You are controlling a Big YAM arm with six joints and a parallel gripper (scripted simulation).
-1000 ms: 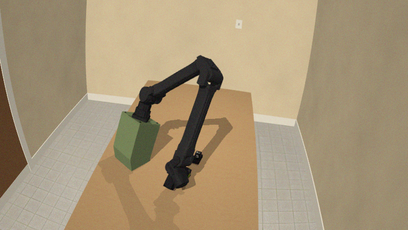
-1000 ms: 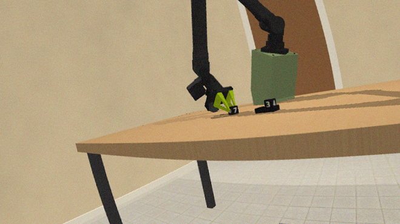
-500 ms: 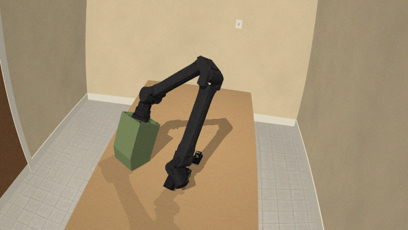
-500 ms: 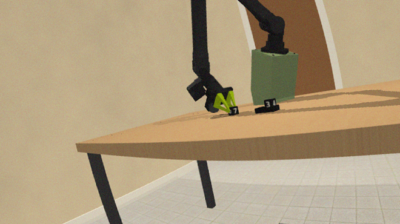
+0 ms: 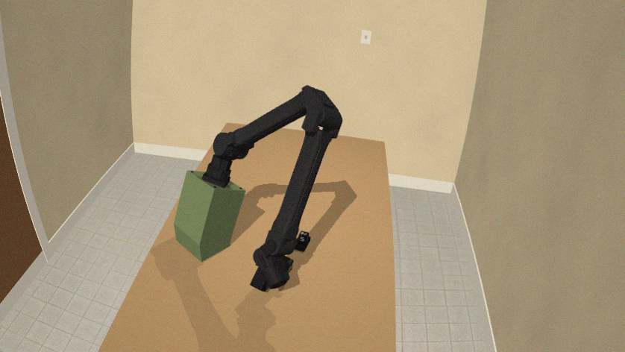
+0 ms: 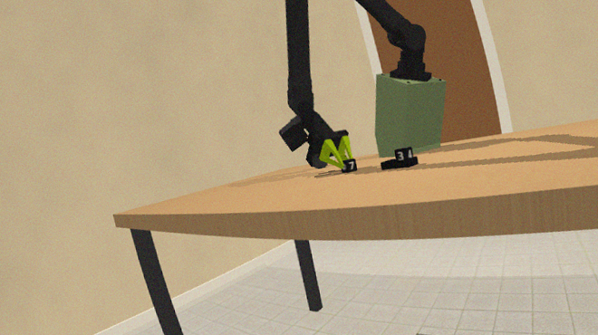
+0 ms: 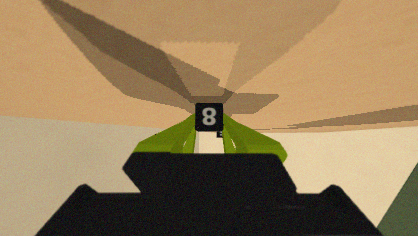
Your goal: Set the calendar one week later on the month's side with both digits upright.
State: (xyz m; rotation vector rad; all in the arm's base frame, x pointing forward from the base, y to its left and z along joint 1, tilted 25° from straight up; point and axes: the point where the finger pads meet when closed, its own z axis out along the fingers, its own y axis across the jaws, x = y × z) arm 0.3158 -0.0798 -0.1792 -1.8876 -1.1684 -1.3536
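While the black calendar tray (image 5: 300,249) (image 6: 389,165) sits flat well inside the tabletop's (image 5: 350,297) (image 6: 243,207) edges, bearing one black digit cube (image 5: 302,238) (image 6: 402,155), the green-fingered gripper (image 6: 344,161) (image 7: 209,118) grasps its white-numbered mate (image 6: 348,165) (image 7: 209,117) just beside it, nearer the corner at the exterior view's left.

the fingers (image 6: 330,153) are yellow-green (quite loud), the cube (image 6: 348,165) (image 7: 209,117) black with pale digits, the table (image 5: 350,262) (image 6: 253,199) (image 7: 75,95) wood-brown.

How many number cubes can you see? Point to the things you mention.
2: one cube (image 6: 349,165) (image 7: 209,117) between the gripper's (image 6: 342,163) (image 7: 209,120) fingers, one (image 5: 302,239) (image 6: 403,155) on the tray (image 5: 300,247) (image 6: 389,164). Others could be hidden behind the arm.
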